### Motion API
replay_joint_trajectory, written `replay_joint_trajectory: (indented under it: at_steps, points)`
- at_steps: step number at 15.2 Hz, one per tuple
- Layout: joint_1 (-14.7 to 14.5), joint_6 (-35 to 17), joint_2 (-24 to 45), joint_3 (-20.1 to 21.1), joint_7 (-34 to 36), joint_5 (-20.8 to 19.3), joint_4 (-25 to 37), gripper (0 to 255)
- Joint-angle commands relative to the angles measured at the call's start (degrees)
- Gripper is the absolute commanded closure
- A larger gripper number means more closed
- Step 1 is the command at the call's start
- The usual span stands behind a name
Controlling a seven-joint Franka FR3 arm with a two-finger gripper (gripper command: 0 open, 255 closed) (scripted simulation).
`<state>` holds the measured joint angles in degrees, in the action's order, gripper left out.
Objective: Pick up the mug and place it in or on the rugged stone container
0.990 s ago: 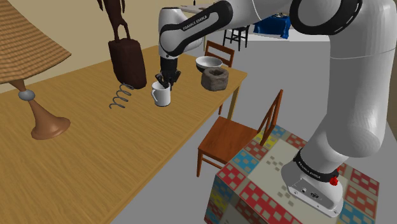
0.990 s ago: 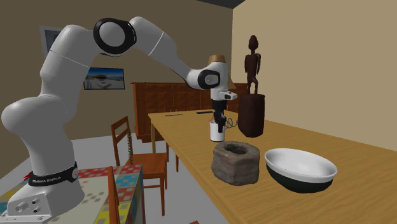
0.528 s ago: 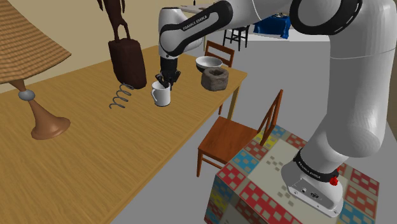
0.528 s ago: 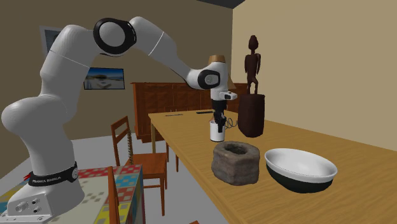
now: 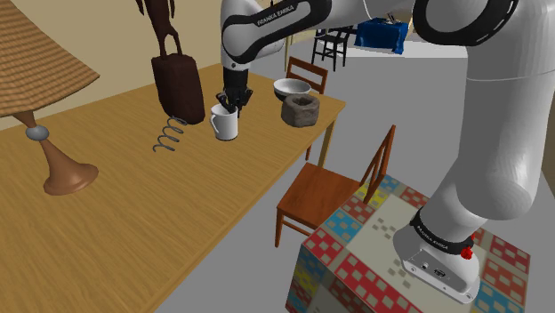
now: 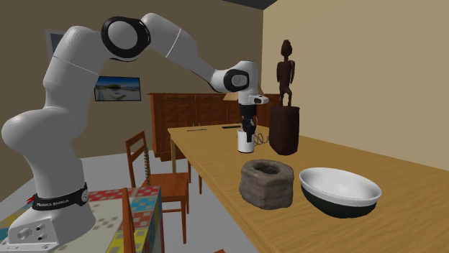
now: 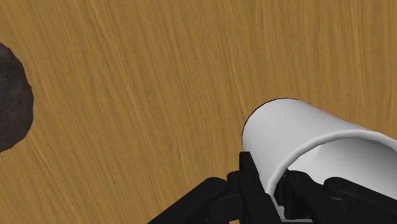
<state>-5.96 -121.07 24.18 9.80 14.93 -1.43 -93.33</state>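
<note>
The mug (image 5: 225,124) (image 6: 246,142) (image 7: 305,137) is a smooth, plain white cylinder, and the black hand (image 5: 233,105) (image 6: 248,134) (image 7: 273,191) is clamped on its wall, one finger inside the rim and one outside, above the streaky wood-grain surface (image 5: 133,213). Half a second ago the mug stood on the surface; now it and the hand sit slightly higher, well apart from the container (image 5: 300,110) (image 6: 268,183) (image 7: 9,95), a squat, pitted grey-brown stone pot beside a glossy white bowl (image 5: 292,87). "FRANKA EMIKA" is printed on the arm (image 5: 277,13).
</note>
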Motion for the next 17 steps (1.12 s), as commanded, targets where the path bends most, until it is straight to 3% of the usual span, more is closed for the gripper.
replay_joint_trajectory:
  at_steps: [1,17]
  points:
    - [0.0,1.4,-0.5,0.1,0.0,0.1,1.0,255]
    - [-0.1,12.7,-2.9,0.3,0.1,0.5,9.9,255]
